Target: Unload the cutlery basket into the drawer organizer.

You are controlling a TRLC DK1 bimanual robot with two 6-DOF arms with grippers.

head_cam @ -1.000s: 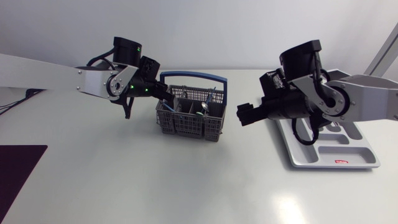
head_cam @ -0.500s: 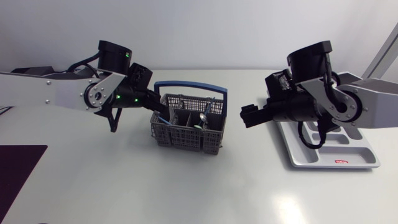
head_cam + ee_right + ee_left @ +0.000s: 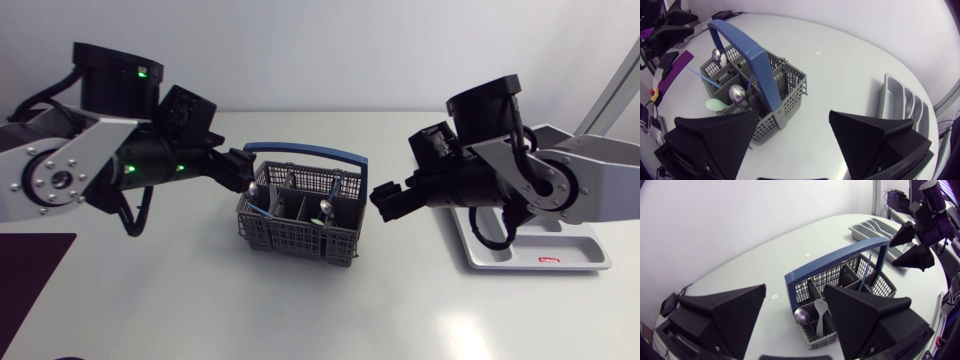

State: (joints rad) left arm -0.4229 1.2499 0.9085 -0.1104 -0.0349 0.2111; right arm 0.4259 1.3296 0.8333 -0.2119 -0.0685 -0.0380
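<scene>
The grey wire cutlery basket (image 3: 297,222) with a blue handle (image 3: 305,153) stands mid-table. It holds a metal spoon (image 3: 736,93), a pale green spoon (image 3: 820,311) and a blue-handled piece (image 3: 868,266). My left gripper (image 3: 240,170) hovers just off the basket's left rim, open and holding nothing; in the left wrist view the basket (image 3: 840,280) lies ahead of the left gripper (image 3: 795,289). My right gripper (image 3: 386,200) is open just right of the basket. The grey drawer organizer (image 3: 532,250) lies at the far right, partly under my right arm. It shows ahead of the right gripper (image 3: 794,114) as the organizer (image 3: 900,102).
A dark purple mat (image 3: 30,275) covers the table's front left corner. Bare white tabletop lies in front of the basket and between the basket and the organizer.
The basket has slid a little left and toward the front. My left gripper has opened and let go of its rim, the arm drawing back left. My right gripper has come closer to the basket.
</scene>
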